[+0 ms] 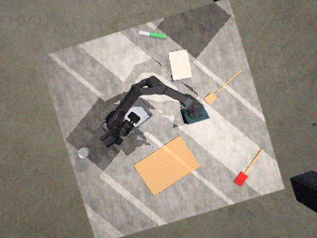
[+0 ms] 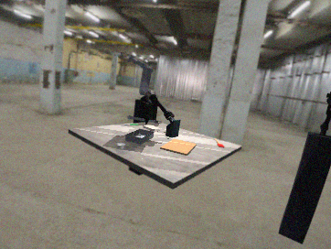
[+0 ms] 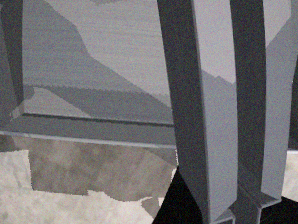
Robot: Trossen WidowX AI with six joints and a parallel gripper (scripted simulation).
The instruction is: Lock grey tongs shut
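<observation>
Beyond the plain orange-tan wooden board point(image 1: 166, 165) point(image 2: 178, 146), a marker point(image 1: 153, 34) point(image 2: 132, 124) is green and white. Right of the board in the top view, a spatula-like tool point(image 1: 241, 178) point(image 2: 220, 146) has a red head, its handle apparently orange-tan. Pale bands cross the grey tabletop point(image 1: 127, 188) point(image 2: 155, 167) around the board.

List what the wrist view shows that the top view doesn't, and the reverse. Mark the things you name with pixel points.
Only the wrist view shows the tongs' two long arms point(image 3: 220, 115) clearly, side by side, lips at their ends.

Only the top view shows the board point(image 1: 166, 165), green-and-white pen point(image 1: 158, 35), pale block point(image 1: 179, 65) and red-headed tool point(image 1: 241, 178).

Both show part of the tin point(image 1: 151, 117) point(image 3: 90, 131) and the tabletop point(image 1: 219, 188) point(image 3: 100, 167).
</observation>
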